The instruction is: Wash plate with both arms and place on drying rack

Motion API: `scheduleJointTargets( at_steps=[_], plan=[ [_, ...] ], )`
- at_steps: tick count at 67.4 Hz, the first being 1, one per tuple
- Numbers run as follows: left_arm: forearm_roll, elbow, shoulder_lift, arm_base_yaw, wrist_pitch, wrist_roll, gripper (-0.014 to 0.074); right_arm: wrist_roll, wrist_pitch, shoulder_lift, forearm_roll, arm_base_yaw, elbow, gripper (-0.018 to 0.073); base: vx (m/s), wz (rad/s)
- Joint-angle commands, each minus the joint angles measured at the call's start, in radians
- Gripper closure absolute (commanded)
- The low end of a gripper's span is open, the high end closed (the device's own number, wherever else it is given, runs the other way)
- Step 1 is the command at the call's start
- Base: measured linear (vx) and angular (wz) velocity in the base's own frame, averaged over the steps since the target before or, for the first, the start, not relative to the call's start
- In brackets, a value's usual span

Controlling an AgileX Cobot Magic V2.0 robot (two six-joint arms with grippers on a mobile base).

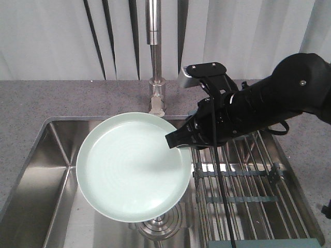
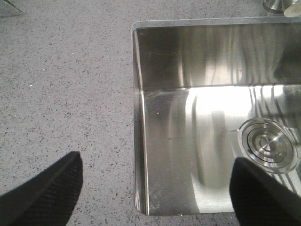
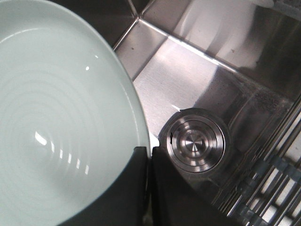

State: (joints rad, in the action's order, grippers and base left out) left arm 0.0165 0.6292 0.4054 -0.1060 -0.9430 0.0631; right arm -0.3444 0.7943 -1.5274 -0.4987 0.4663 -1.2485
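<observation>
Plainly, the right pincer [image 3: 146,162] clamps the plate [image 1: 129,165] by its rim (over sink [image 1: 51,170]).

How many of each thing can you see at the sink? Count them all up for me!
Plate: 1
Tap: 1
Sink: 1
Drain: 1
Drying rack: 1
Grippers: 2, the left gripper and the right gripper
Total: 7

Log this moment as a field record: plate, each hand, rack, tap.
plate: pale green, held above the sink, not on the rack
right hand: shut on the plate's rim
left hand: open, empty, straddling the sink's left edge
rack: wire bars across the sink's right side, under the right arm
tap: behind the plate, no water seen
</observation>
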Motion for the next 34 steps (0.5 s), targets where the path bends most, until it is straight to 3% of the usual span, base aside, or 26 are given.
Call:
scheduleJointTargets(
  at_steps=[1,34],
  plan=[
    [0.0,0.024,0.009,0.002,0.056,0.01,0.001,0.014,-0.033,0.001,-0.001,0.0,-0.078,0.0561,0.0,0.0],
    [0.0,0.024,0.009,0.002,0.056,0.01,0.001,-0.018,0.048,-0.168,0.06,-0.055,-0.313,0.0561,0.0,0.0]
  ],
)
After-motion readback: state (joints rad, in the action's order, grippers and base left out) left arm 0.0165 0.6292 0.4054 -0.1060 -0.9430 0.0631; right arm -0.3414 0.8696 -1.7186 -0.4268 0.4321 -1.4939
